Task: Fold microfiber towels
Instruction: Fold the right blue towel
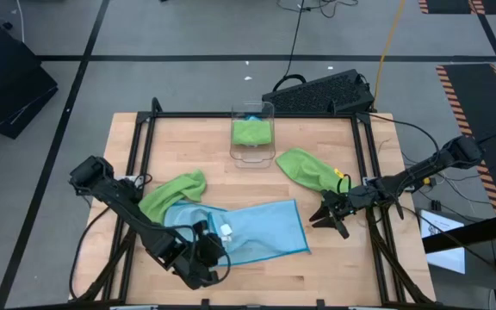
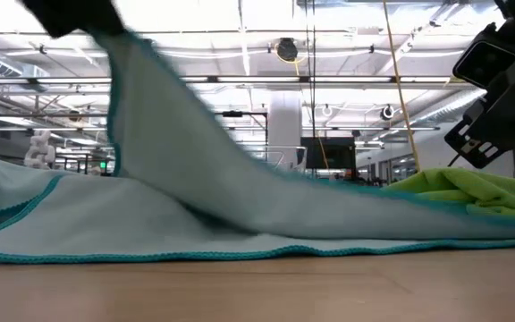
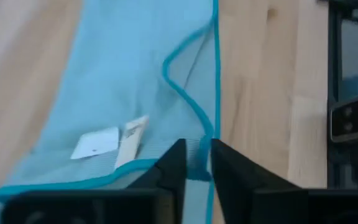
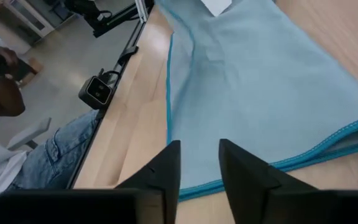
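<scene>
you've got the light blue towel (image 1: 257, 231) spread near-centre, partly folded, your left gripper (image 3: 194, 163) pinching its edge, your right gripper (image 4: 199, 163) spread just off its right edge, green towels (image 1: 306, 170) waiting

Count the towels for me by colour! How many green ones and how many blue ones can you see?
Green towels: 3 (one in the clear bin, one left of the blue towel, one near the right gripper)
Blue towels: 1 (spread on the table)
Total: 4
</scene>
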`<move>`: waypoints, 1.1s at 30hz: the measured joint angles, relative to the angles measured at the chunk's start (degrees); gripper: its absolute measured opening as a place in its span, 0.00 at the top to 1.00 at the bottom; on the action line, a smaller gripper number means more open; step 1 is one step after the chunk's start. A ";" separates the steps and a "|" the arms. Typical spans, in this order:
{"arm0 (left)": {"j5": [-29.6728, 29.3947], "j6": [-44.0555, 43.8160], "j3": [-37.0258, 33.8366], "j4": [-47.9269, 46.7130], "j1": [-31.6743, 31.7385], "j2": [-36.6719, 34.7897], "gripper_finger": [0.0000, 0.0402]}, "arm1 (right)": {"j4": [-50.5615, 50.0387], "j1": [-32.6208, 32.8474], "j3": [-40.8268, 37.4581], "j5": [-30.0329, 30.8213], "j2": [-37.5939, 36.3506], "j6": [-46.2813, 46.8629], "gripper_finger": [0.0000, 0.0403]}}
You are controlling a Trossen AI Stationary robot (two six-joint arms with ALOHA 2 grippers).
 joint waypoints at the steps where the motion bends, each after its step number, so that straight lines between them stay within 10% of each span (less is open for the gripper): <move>1: 1.25 -0.37 -0.01 -0.22 0.07 0.42 0.77 | -0.01 0.00 0.00 0.02 0.00 -0.14 0.72; 16: 10.49 -1.50 -0.02 -3.76 -0.83 0.12 0.53 | -0.56 0.00 0.00 1.46 0.02 -1.10 0.68; 25: -6.73 -5.84 -0.02 -3.08 -3.75 0.43 0.53 | -0.47 2.37 0.00 10.51 0.25 0.95 0.68; 33: -7.41 1.23 -0.02 7.63 -8.50 8.89 0.60 | 11.27 11.56 -0.02 20.96 8.97 0.78 0.68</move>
